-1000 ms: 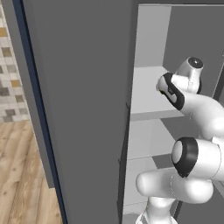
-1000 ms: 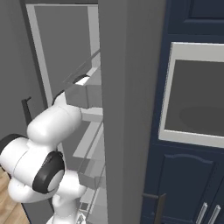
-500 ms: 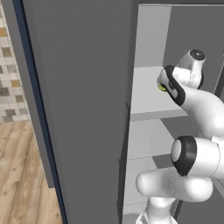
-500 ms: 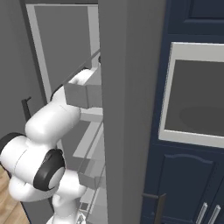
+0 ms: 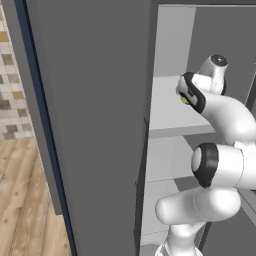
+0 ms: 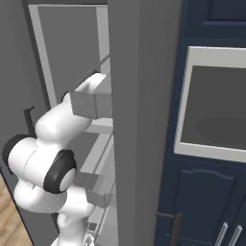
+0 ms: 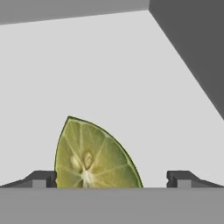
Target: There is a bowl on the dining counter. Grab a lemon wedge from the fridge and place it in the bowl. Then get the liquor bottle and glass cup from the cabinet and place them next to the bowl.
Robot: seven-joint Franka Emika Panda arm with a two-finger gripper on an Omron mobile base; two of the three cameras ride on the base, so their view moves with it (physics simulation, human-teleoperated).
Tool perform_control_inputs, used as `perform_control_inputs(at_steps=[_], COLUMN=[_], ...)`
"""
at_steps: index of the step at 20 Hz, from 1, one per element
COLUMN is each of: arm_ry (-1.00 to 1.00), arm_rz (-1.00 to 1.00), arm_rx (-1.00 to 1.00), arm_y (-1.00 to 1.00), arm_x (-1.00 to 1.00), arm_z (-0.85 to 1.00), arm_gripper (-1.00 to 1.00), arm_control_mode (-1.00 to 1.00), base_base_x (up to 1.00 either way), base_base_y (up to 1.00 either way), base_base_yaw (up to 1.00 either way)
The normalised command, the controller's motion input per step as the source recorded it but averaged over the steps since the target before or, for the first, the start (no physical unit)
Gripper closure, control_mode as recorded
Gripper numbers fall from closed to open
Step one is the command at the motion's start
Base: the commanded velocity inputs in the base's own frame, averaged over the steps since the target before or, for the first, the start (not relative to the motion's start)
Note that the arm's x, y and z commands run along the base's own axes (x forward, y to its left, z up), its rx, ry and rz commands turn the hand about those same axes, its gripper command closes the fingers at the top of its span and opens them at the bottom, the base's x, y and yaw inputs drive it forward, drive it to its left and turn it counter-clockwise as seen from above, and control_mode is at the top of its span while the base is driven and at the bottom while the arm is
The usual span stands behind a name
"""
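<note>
Open fridge (image 5: 100,125), pale shelf (image 7: 113,65) | lemon wedge (image 7: 94,155) on shelf, between spread gripper (image 7: 111,178) fingertips, ungrasped | step: fetch wedge | next: close jaws, lift out.

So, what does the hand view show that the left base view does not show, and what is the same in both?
The hand view shows the cut face of the lemon wedge close up, with its green rind and pale segments, lying between the open fingertips of the gripper.

The left base view shows the open fridge door, the white arm reaching in, and the wooden floor and tiled wall beside the fridge.

Both show the pale fridge shelf and some of the lemon wedge, which is a small yellow-green spot by the arm's wrist in the left base view.
</note>
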Motion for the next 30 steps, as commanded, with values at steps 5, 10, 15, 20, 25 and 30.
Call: perform_control_inputs(at_steps=[5, 10, 15, 20, 25, 30], arm_ry=[0.01, 0.02, 0.03, 0.09, 0.12, 0.07], arm_rz=[0.0, 0.0, 0.01, 0.02, 0.02, 0.03], arm_rx=[0.0, 0.0, 0.0, 0.0, 0.0, 0.0], arm_y=[-0.02, 0.0, 0.0, 0.18, 0.31, 0.27], arm_x=[0.01, 0.1, 0.16, 0.05, 0.04, 0.26], arm_z=[-0.24, -0.3, -0.34, -0.44, -0.51, -0.53], arm_gripper=[-1.0, -1.0, -1.0, -1.0, -1.0, 1.0], arm_control_mode=[-1.0, -1.0, -1.0, -1.0, -1.0, -1.0], base_base_x=[0.0, 0.0, 0.0, 0.0, 0.0, 0.0], base_base_y=[0.0, 0.0, 0.0, 0.0, 0.0, 0.0], base_base_yaw=[0.0, 0.0, 0.0, 0.0, 0.0, 0.0])
